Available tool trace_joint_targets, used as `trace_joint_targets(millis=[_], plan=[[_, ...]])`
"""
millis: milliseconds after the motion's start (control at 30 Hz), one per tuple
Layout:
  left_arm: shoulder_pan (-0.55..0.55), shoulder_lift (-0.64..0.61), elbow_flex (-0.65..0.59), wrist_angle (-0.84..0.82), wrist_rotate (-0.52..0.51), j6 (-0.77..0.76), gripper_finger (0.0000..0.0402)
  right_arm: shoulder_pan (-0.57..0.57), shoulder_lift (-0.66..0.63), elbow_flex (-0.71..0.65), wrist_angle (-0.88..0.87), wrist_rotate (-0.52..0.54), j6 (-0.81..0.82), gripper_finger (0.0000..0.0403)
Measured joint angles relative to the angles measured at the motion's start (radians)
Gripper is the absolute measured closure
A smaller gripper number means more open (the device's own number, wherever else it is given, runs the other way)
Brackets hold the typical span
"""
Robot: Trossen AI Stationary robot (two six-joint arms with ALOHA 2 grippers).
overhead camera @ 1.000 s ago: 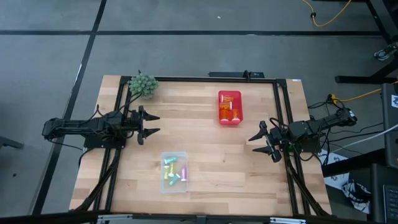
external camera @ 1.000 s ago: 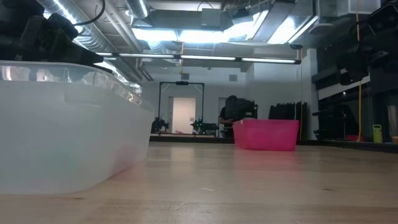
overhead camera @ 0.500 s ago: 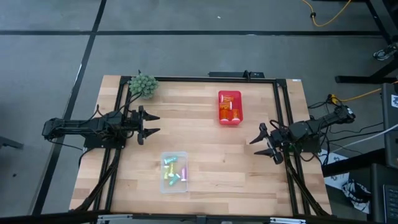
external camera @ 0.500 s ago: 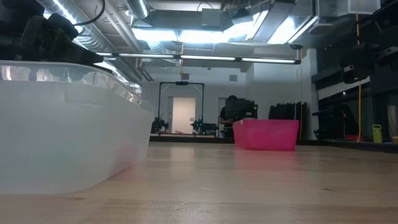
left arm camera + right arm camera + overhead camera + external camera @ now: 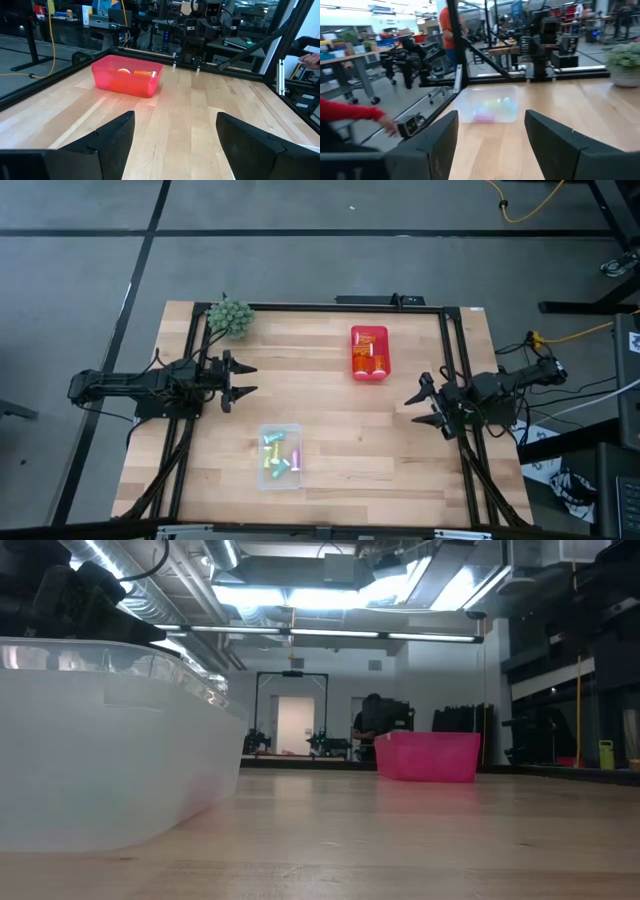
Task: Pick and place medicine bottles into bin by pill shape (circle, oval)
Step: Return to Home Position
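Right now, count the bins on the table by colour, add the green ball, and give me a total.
Red bin: 1
Clear bin: 1
Green ball: 1
Total: 3

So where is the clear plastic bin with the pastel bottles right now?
In the high view, the clear plastic bin sits on the wooden table, left of centre, closest to the left gripper, untouched.

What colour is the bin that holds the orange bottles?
The bin is red; the high view shows it best.
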Motion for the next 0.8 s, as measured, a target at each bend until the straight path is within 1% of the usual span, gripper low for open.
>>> trace_joint_targets(millis=[200,800], plan=[[0.000,0.000,0.000,0.000,0.000,0.000,0.0129,-0.071,0.001,0.000,-0.004,0.000,0.000,0.0170],[0.000,0.000,0.000,0.000,0.000,0.000,0.0129,-0.172,0.001,0.000,-0.004,0.000,0.000,0.0170]])
